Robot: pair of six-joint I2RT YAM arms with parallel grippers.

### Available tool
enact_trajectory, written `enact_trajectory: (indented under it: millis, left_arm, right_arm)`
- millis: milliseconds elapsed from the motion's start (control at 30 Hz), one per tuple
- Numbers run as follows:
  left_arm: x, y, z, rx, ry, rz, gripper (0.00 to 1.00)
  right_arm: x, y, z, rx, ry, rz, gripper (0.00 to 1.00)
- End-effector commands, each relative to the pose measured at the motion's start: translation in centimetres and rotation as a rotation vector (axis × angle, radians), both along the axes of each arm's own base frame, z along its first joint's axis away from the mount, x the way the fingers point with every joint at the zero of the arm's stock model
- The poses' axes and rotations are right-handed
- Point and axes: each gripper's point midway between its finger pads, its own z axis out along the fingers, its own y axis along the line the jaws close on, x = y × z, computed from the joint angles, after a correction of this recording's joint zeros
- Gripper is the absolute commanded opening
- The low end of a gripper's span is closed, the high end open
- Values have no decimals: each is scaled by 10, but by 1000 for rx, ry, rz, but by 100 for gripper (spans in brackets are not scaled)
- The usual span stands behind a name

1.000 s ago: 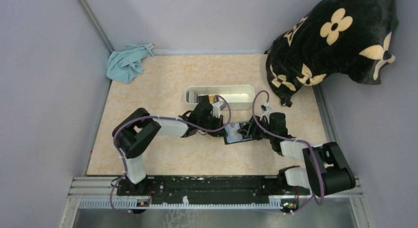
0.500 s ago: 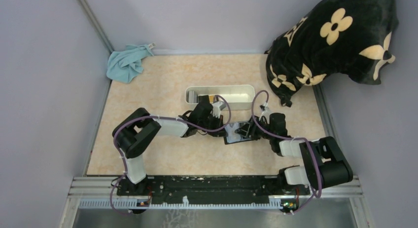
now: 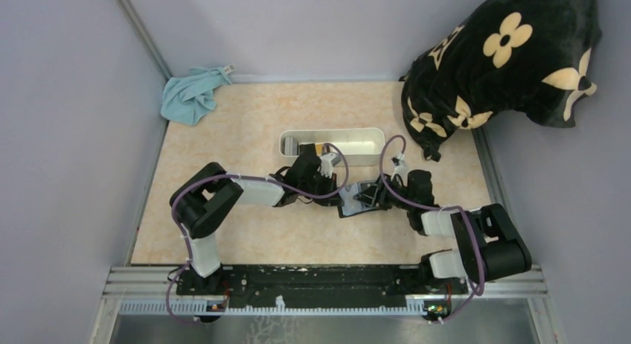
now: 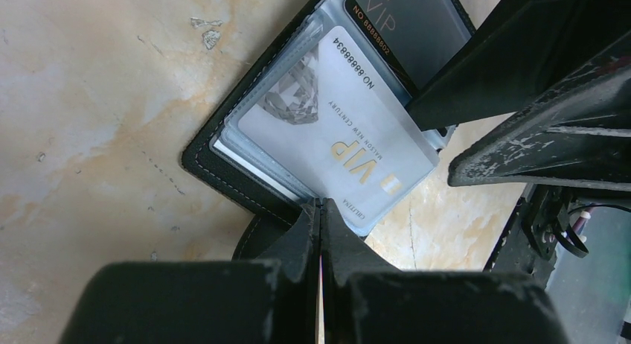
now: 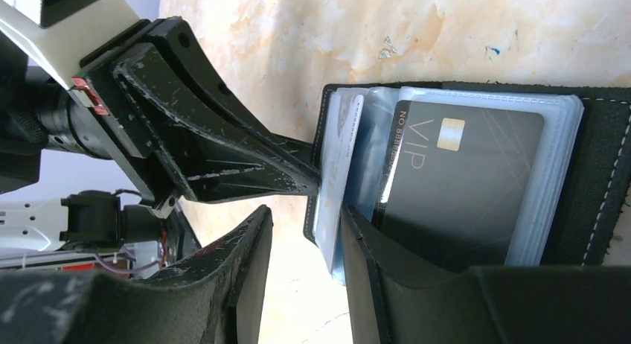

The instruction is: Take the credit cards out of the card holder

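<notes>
Right gripper [image 5: 303, 232] has narrowed, parted astride the credit card [image 5: 335, 173] edge; left gripper [image 4: 320, 210] clenched against card holder [image 5: 603, 180].

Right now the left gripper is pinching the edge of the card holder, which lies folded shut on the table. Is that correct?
Not quite. The card holder lies open, not folded shut. The right wrist view shows it spread out, with a dark VIP card and a pale card showing inside. The rest stands: the left gripper is shut on its edge.
</notes>
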Motion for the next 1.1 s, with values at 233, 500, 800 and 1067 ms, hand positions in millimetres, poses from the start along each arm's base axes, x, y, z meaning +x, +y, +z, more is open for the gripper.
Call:
enact_trajectory:
  millis: [233, 500, 800, 1067]
  left_arm:
    - [-5, 15, -29, 87, 40, 21, 0]
    - [-4, 17, -32, 95, 44, 22, 0]
    - [-4, 21, -37, 104, 62, 33, 0]
    - [-5, 22, -39, 102, 70, 37, 0]
  right_arm:
    - [-6, 35, 2, 3, -33, 143, 40]
    - [0, 31, 4, -16, -43, 109, 39]
    - [10, 6, 11, -9, -51, 35, 35]
    - [11, -4, 10, -29, -50, -3, 33]
